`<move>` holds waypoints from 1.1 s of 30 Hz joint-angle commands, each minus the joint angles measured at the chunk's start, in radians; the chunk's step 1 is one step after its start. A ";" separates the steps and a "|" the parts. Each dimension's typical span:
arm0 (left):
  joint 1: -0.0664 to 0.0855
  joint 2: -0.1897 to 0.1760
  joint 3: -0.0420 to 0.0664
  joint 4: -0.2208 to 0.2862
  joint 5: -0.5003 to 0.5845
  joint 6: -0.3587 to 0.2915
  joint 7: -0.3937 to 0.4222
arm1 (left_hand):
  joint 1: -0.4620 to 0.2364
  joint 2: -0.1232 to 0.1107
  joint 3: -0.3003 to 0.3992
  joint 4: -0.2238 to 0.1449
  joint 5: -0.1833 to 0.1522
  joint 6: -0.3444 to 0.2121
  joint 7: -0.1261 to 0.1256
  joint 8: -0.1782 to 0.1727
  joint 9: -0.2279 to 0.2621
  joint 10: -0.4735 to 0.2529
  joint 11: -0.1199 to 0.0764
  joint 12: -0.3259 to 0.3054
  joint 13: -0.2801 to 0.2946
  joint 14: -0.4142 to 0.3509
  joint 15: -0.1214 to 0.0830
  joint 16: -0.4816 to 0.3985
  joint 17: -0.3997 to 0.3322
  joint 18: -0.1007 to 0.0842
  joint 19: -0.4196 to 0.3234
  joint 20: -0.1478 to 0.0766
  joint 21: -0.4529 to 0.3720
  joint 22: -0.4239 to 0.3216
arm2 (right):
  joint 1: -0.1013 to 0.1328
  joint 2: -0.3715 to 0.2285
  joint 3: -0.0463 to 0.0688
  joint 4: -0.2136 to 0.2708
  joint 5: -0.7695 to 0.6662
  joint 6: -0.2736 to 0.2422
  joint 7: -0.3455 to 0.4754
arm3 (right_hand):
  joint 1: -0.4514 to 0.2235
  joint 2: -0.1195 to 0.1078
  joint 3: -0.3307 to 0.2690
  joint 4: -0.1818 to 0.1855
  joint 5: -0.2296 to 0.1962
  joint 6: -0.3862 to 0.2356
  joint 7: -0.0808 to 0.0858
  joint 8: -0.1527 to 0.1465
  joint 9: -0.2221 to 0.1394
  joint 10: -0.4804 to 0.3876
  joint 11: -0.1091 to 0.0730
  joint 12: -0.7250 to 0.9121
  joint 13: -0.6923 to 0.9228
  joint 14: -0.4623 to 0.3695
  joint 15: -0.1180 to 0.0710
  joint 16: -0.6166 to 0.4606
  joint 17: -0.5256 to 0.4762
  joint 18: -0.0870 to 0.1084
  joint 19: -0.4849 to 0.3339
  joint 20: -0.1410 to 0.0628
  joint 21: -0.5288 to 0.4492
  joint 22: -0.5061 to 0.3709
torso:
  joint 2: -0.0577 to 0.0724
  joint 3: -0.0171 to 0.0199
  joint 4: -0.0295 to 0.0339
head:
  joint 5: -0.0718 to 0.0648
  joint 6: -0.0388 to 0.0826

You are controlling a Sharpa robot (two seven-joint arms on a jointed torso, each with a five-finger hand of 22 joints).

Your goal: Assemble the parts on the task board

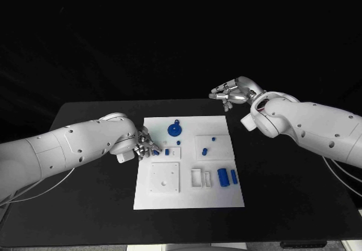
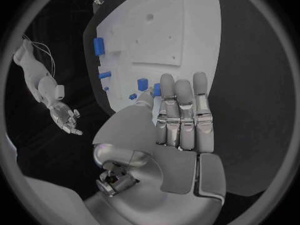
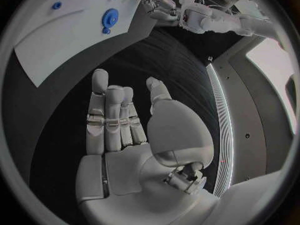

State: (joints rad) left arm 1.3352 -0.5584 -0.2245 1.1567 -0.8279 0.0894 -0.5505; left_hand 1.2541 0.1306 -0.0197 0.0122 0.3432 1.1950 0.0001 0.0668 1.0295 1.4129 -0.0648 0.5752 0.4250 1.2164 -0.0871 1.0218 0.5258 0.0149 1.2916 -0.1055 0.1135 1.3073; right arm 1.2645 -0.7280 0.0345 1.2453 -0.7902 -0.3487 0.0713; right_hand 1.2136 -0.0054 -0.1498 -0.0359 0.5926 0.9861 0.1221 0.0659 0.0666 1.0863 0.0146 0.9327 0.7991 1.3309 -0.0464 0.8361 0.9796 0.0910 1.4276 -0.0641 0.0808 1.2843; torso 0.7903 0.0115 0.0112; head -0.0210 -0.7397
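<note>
The board [image 1: 189, 196] lies flat in the middle of the black counter [image 1: 90, 219], and small blue parts sit on it. The left hand [image 1: 143, 147] is low at the board's left edge, next to a little blue part [image 1: 165, 153] in a small square frame. From the head view I cannot tell if its fingers touch that part. In the left wrist view the fingers [image 2: 184, 110] lie straight and side by side, and this hand is nearly closed, most likely on that little part. I think the step now is to pick up that little part. To do it well, the hand should go slow, keep its thumb and one finger on the two sides of the part, and pinch it softly. It should lift straight up, so the part does not tip or slide away. It should not bump the other pieces close by. A round blue part [image 1: 174, 129] lies near the board's far edge. A long blue part [image 1: 223, 176] lies near the right edge, toward the near side. The right hand [image 1: 235, 90] is up in the air past the board's far right corner, well apart from the parts. Its fingers are close together and a little bent, and it holds nothing. That is a good place for it to wait, out of the way.
</note>
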 commanded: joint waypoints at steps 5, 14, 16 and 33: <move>0.000 0.007 0.001 0.004 -0.071 -0.016 0.022 | 0.031 0.017 0.047 -0.058 -0.006 0.009 -0.009 0.003 0.000 0.004 -0.003 0.007 0.001 0.004 -0.006 0.004 0.002 -0.015 -0.005 -0.006 0.007 0.021 | -0.002 0.001 0.000 0.000 -0.002 0.018 0.004 | -0.011 0.003 0.002 0.006 0.002 -0.011 0.000 -0.003 -0.001 -0.002 0.004 0.002 0.002 -0.004 0.001 0.003 -0.001 -0.001 0.001 0.001 -0.006 0.001 | 0.000 -0.0003 0.0001 | -0.001 0.000; 0.000 0.013 0.001 -0.001 -0.141 0.022 0.018 | 0.032 0.018 0.046 -0.070 -0.006 0.011 -0.009 0.002 -0.004 0.005 -0.003 0.006 0.001 0.006 -0.006 0.004 0.002 -0.015 -0.007 -0.006 0.014 0.021 | -0.003 0.001 0.000 -0.001 -0.002 0.020 0.004 | -0.011 0.003 0.002 0.006 0.002 -0.011 0.000 -0.003 -0.001 -0.002 0.004 0.002 0.002 -0.004 0.001 0.003 -0.001 -0.001 0.001 0.001 -0.006 0.001 | 0.000 -0.0001 0.0008 | -0.001 -0.004; 0.000 0.013 0.001 0.000 -0.150 0.031 0.018 | 0.033 0.018 0.047 -0.073 -0.006 0.011 -0.009 0.002 -0.005 0.006 -0.003 0.006 0.001 0.006 -0.006 0.004 0.002 -0.015 -0.008 -0.006 0.015 0.021 | -0.003 0.001 0.000 -0.001 -0.002 0.020 0.004 | -0.011 0.003 0.002 0.006 0.002 -0.011 0.000 -0.003 -0.001 -0.002 0.004 0.002 0.002 -0.004 0.001 0.003 -0.001 -0.001 0.001 0.001 -0.006 0.001 | 0.000 -0.0001 0.0010 | -0.002 -0.003; 0.000 0.015 0.001 0.007 -0.179 0.048 0.031 | 0.030 0.022 0.046 -0.095 -0.007 0.012 -0.008 0.003 -0.014 0.006 -0.003 0.007 0.002 0.007 -0.006 0.005 0.003 -0.015 -0.012 -0.007 0.026 0.021 | -0.003 0.002 0.000 -0.002 -0.002 0.020 0.004 | -0.010 0.003 0.002 0.007 0.002 -0.011 0.000 -0.003 -0.001 -0.003 0.004 0.002 0.001 -0.004 0.001 0.003 -0.002 -0.001 0.000 0.001 -0.007 0.000 | 0.000 -0.0003 0.0008 | -0.002 -0.003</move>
State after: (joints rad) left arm 1.3358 -0.5445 -0.2235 1.1615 -0.9852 0.1224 -0.5322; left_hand 1.2613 0.1316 -0.0417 -0.0099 0.3354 1.1974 0.0016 0.0641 1.0142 1.4151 -0.0621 0.5755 0.4259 1.2203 -0.0910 1.0217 0.5278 0.0149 1.2844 -0.1127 0.1337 1.3078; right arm 1.2622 -0.7266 0.0345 1.2432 -0.7901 -0.3426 0.0706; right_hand 1.2136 -0.0054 -0.1471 -0.0331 0.5926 0.9796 0.1216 0.0659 0.0667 1.0862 0.0146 0.9327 0.7991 1.3310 -0.0464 0.8361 0.9784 0.0910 1.4275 -0.0642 0.0808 1.2843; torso 0.7900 0.0110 0.0120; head -0.0229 -0.7423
